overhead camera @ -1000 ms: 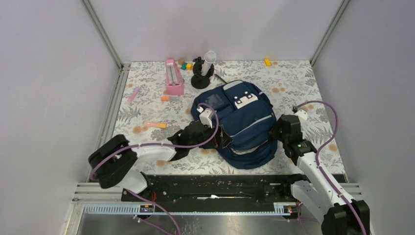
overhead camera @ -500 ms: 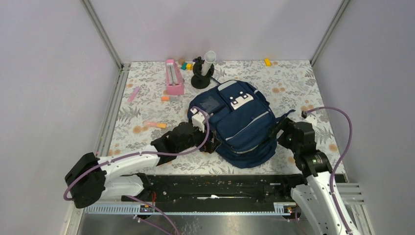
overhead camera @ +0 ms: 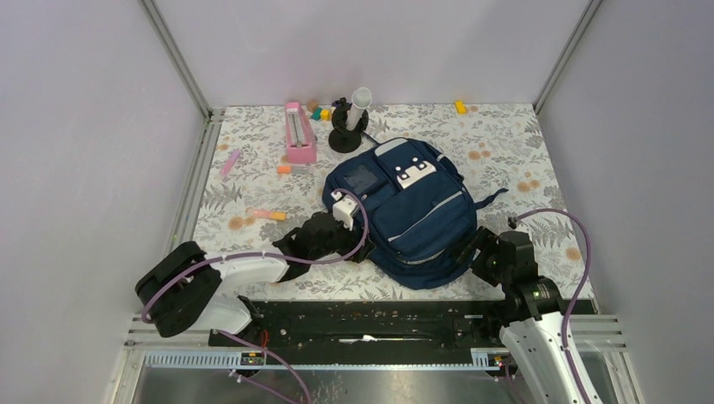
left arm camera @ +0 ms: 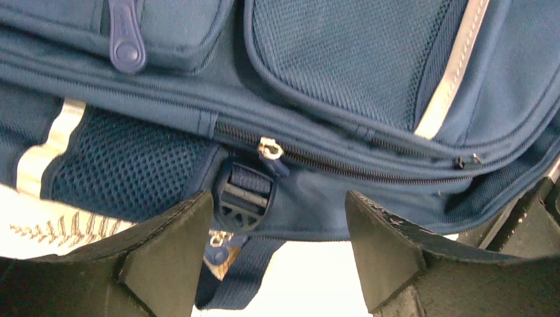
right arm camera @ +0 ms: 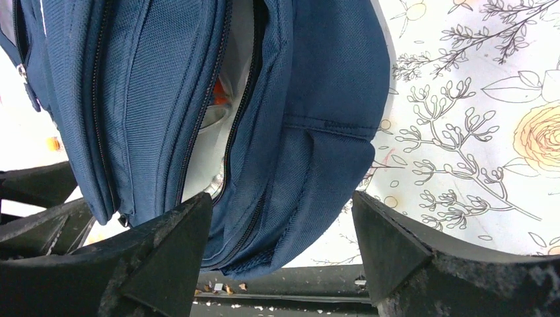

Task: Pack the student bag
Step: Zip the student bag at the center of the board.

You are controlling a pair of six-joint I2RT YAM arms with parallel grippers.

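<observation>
Our left jaws are spread wide and hold nothing. The student bag (overhead camera: 412, 210) lies just ahead of them, with its zip pull (left arm camera: 267, 148) and strap buckle (left arm camera: 243, 195) facing the gap. Our right jaws are spread wide too, and empty. The bag's end sits ahead of them, with its open zip (right arm camera: 239, 112) gaping and its light lining (right arm camera: 208, 158) showing. To their right the flowery bench (right arm camera: 475, 132) lies bare — room to move.
</observation>
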